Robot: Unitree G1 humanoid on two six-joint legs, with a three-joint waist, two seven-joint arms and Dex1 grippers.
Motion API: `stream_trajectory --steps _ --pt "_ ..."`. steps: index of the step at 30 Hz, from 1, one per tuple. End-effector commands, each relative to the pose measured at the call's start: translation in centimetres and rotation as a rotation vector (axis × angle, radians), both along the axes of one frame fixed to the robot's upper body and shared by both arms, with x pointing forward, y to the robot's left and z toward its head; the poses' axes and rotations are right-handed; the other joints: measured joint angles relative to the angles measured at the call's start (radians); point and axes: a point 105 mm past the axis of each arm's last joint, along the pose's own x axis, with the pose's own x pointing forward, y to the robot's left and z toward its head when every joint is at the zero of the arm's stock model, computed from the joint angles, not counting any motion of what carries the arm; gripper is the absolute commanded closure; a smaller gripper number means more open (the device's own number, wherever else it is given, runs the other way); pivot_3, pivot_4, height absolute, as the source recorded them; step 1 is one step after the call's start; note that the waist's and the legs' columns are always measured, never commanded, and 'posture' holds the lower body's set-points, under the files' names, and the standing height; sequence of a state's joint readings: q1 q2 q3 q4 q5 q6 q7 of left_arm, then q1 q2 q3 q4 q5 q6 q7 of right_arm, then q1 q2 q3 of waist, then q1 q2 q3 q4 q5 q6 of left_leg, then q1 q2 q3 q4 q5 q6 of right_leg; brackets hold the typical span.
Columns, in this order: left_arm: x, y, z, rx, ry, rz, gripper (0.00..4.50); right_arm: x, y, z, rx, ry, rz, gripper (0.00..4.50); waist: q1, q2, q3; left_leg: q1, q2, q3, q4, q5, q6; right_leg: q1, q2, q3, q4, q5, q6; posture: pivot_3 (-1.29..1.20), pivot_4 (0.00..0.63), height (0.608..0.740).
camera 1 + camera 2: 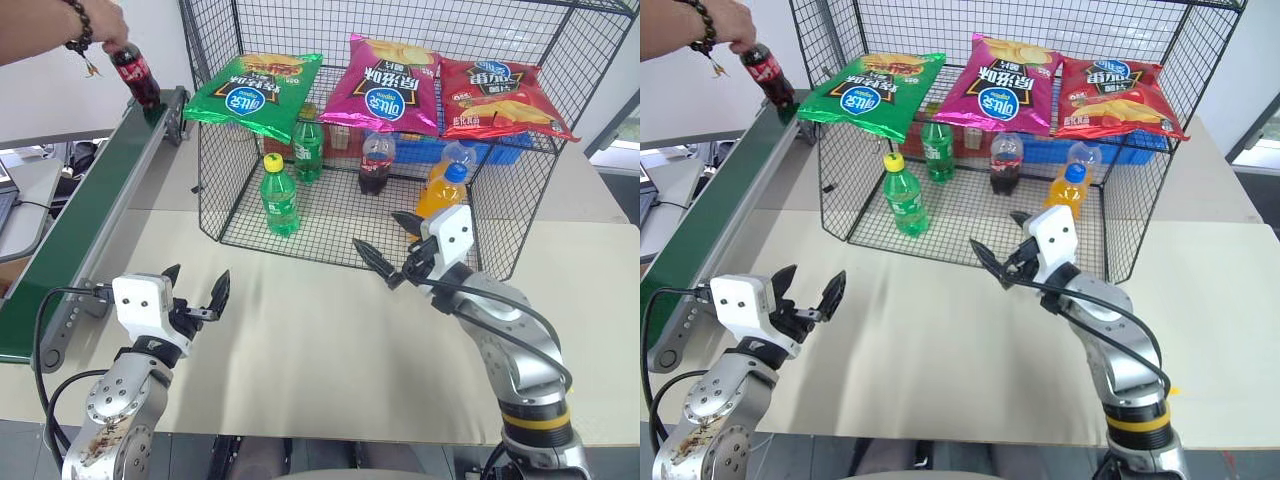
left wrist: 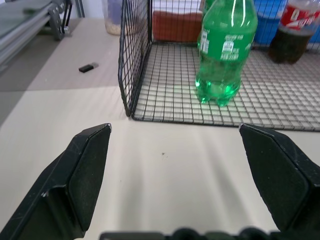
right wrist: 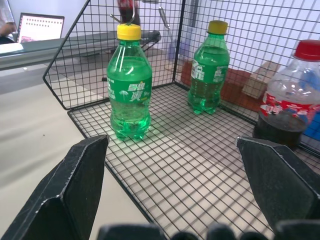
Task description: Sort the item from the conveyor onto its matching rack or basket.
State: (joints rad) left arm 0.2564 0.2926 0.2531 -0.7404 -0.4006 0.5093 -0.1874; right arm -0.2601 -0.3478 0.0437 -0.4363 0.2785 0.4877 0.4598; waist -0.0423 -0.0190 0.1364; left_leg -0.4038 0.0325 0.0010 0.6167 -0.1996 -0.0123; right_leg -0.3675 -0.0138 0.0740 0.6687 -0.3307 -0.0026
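Observation:
A person's hand [image 1: 100,25] holds the item, a small cola bottle [image 1: 135,75] with a red label, tilted over the far end of the conveyor [image 1: 85,210]. The conveyor's dark green belt runs along the table's left side. The black wire-mesh cage [image 1: 330,232] stands at the middle back. My left gripper [image 1: 197,278] hovers open and empty over the table beside the conveyor's near end. In front of the cage, my right gripper [image 1: 375,228] is open and empty and points into the cage mouth.
On the cage floor stand two green soda bottles [image 1: 278,195] [image 1: 308,145], another cola bottle [image 1: 375,160] and two orange soda bottles [image 1: 442,190]. Green [image 1: 255,92], magenta [image 1: 385,88] and red [image 1: 500,98] chip bags lie on the upper shelf.

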Motion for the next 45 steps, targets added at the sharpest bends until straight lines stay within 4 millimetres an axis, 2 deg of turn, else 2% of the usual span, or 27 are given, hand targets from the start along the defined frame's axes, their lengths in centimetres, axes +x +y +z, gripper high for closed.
stream_trajectory --steps 1,13,20,26,32,35,41,43,45 --pt "-0.1 -0.2 1.1 0.002 -0.039 -0.012 0.13 0.0 0.2 0.9 0.015 -0.047 0.01 0.0 0.0 0.0 0.0 0.0 0.0 0.0 0.0 0.0 0.0 0.0 0.0 0.0 0.0 0.0 0.0 0.0 0.15 0.74" --pt "-0.5 0.7 1.6 0.022 -0.051 0.03 0.13 -0.4 0.4 1.4 -0.006 -0.048 0.066 0.0 -0.001 0.0 0.0 0.0 0.0 0.0 0.0 0.0 0.0 0.0 0.0 0.0 0.0 0.0 0.0 0.0 0.15 0.74" --pt "-1.2 2.1 2.4 0.023 -0.075 0.12 0.13 -0.8 1.7 2.3 -0.023 -0.037 0.206 0.0 -0.003 0.0 0.0 0.0 0.001 0.0 0.0 0.0 0.0 0.0 0.001 0.0 0.0 0.0 0.0 0.0 0.15 0.74" --pt "-2.6 3.7 3.5 0.044 -0.129 0.215 0.13 -1.5 3.3 3.7 -0.018 -0.002 0.385 0.0 -0.002 0.0 0.0 0.0 0.0 0.0 0.0 0.0 0.0 0.0 0.0 0.0 0.0 0.0 0.0 0.0 0.15 0.74" --pt "-3.8 8.4 4.6 0.07 -0.167 0.377 0.13 -2.6 6.5 7.2 0.033 0.0 0.646 0.0 -0.005 0.0 0.0 0.001 0.001 0.0 0.0 0.0 0.0 0.0 0.001 -0.001 0.001 0.0 0.0 0.0 0.15 0.74" --pt "-3.6 11.3 5.4 0.078 -0.169 0.41 0.13 -2.9 7.9 9.1 0.046 -0.007 0.76 0.0 -0.003 0.0 0.0 0.001 0.002 -0.001 0.0 0.0 0.0 -0.001 0.002 -0.001 0.003 0.0 0.0 0.0 0.15 0.74" --pt "-3.0 16.0 6.8 0.084 -0.187 0.472 0.13 -3.8 9.3 11.6 0.02 -0.033 0.902 0.0 0.0 0.0 0.0 0.001 0.001 -0.002 0.0 0.0 0.0 -0.001 -0.001 -0.004 0.004 0.0 0.0 0.0 0.15 0.74" --pt "-2.8 16.9 6.5 0.073 -0.167 0.474 0.13 -4.1 9.7 12.4 0.015 -0.055 0.927 0.0 -0.001 0.0 0.0 0.001 0.0 -0.001 0.0 0.0 0.001 -0.002 -0.008 -0.006 0.005 0.0 0.0 0.0 0.15 0.74" --pt "-2.3 16.9 6.1 0.036 -0.15 0.438 0.13 -4.2 10.0 12.9 0.009 -0.075 0.938 0.0 -0.003 0.0 0.0 0.002 0.0 -0.001 0.0 0.0 0.001 -0.003 -0.009 -0.007 0.005 0.0 0.0 0.0 0.15 0.74"
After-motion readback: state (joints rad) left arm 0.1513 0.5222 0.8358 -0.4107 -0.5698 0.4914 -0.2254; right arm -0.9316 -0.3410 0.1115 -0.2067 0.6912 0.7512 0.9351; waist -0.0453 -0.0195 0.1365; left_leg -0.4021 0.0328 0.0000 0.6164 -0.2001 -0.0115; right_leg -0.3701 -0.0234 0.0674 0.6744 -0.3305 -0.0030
